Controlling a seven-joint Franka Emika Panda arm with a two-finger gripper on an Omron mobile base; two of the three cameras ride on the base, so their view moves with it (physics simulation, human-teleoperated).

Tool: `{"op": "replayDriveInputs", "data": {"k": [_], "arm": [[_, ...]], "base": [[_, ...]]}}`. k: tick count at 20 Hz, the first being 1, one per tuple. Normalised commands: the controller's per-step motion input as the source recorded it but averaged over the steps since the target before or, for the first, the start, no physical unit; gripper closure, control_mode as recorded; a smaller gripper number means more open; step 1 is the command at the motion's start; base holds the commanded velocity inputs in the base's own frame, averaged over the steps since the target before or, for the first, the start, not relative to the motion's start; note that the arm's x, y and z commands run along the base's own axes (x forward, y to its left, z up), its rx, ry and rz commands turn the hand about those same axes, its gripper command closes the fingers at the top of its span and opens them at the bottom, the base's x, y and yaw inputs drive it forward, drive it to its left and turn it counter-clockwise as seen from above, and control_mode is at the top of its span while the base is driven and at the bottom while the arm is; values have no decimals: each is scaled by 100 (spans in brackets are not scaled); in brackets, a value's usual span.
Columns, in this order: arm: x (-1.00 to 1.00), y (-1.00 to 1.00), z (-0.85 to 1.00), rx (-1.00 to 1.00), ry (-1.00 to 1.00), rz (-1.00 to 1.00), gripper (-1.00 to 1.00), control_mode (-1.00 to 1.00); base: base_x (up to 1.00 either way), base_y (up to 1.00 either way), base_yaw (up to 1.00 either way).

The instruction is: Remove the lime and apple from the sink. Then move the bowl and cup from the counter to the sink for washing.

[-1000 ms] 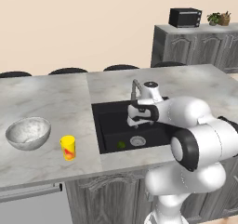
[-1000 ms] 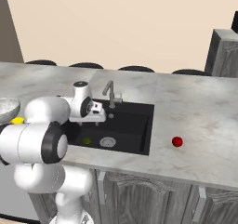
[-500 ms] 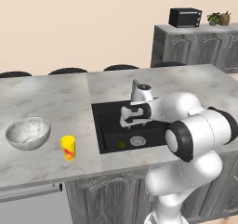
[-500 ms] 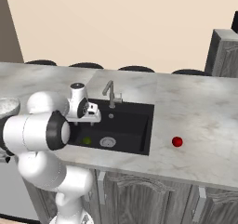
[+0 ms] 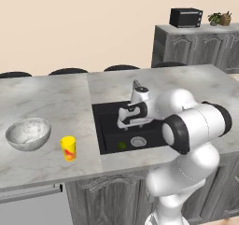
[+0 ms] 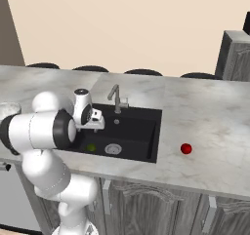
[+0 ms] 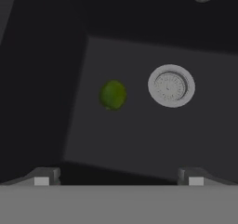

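With the glossy red apple (image 6: pixel 185 148) already out on the counter, the spread, empty gripper (image 7: pixel 118 179) hangs above the black sink (image 7: pixel 139 139) and must next descend onto the small dark-green lime (image 7: pixel 113 95) left of frame centre.

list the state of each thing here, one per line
gripper: open, empty, above the sink floor
lime: lying on the sink floor beside the drain
apple: out of the sink, resting on the counter
sink: holds the lime
bowl: upright on the counter
cup: upright on the counter beside the bowl
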Motion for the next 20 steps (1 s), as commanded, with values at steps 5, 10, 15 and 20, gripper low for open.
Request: {"op": "replayDriveInputs", "data": {"k": [5,10,15,20], "arm": [[11,8,-14,0,0,0,-100,-100],[12,9,-12,0,-1,0,-100,-100],[14,11,-10,1,-3,0,-100,-100],[16,3,-11,0,-2,0,-100,-100]], "base": [[0,0,0],[0,0,0],[0,0,0],[0,0,0]]}}
